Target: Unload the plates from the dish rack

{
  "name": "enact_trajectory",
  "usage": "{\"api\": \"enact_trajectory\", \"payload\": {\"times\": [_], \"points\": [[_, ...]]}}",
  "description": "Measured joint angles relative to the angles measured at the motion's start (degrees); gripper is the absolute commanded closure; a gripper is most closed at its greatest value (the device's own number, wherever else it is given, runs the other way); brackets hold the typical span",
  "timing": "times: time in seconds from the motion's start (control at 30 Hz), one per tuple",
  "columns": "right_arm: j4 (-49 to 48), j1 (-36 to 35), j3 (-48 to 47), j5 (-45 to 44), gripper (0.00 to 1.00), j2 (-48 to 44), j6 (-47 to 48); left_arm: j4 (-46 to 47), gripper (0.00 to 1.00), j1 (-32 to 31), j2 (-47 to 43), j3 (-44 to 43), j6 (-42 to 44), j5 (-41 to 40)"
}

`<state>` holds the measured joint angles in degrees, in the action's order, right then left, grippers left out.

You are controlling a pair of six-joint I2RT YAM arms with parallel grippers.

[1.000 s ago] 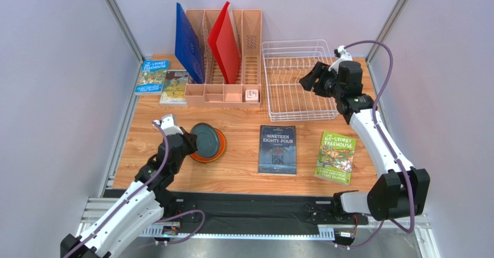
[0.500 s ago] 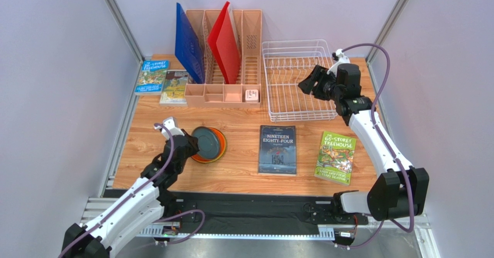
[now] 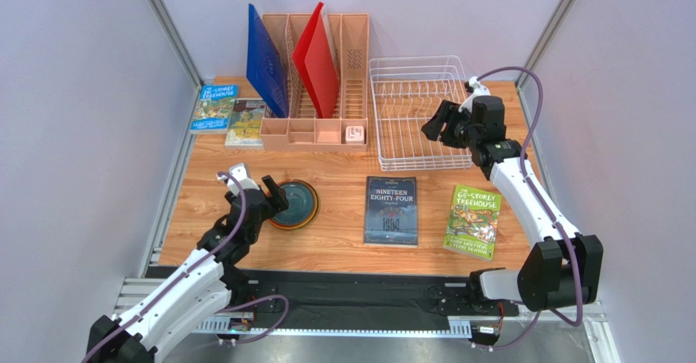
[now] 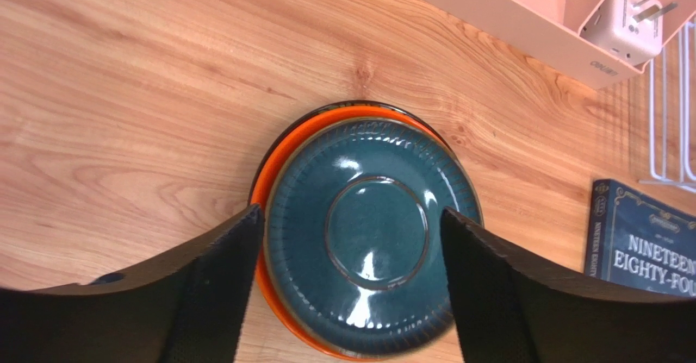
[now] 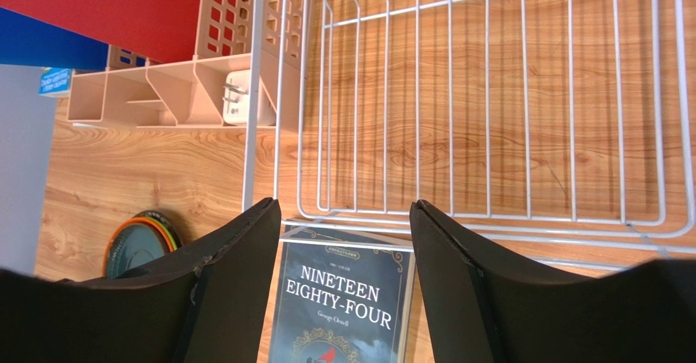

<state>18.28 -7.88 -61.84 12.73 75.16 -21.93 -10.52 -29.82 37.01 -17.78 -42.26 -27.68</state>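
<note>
Left gripper [image 4: 350,220] stands with its jaws apart, straddling a stack of plates and clamped on nothing. The dark teal-grey round ridged plate [image 4: 368,249] lies on top of the orange round plate [image 4: 327,122], flat on the wooden table [image 4: 122,94], at the lower left of the overhead view. Right gripper [image 5: 345,208], jaws likewise apart and empty, hovers over the near edge of the white wire dish rack [image 3: 412,122] at the upper right.

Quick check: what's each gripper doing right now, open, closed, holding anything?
Left gripper: open, jaws either side of the teal plate, not gripping it.
Right gripper: open, empty, by the dish rack.
</note>
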Motion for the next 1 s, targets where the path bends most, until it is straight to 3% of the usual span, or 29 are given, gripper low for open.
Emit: {"api": "enact_trajectory", "payload": {"times": [0.13, 0.6, 1.0], "points": [[0.9, 0.0, 0.2, -1.6, 0.33, -0.1, 1.0, -2.3, 0.00, 0.0, -0.2, -3.6, 1.2, 0.0], [2.8, 0.1, 1.1, -11.4, 0.32, -12.1, 6.4, -7.2, 0.00, 0.0, 3.7, -27.2, 14.2, 5.6], [2.5, 0.1, 4.7, -18.0, 0.31, -20.0, 9.6, -9.8, 0.00, 0.0, 6.7, -32.7, 22.3, 11.2]]}}
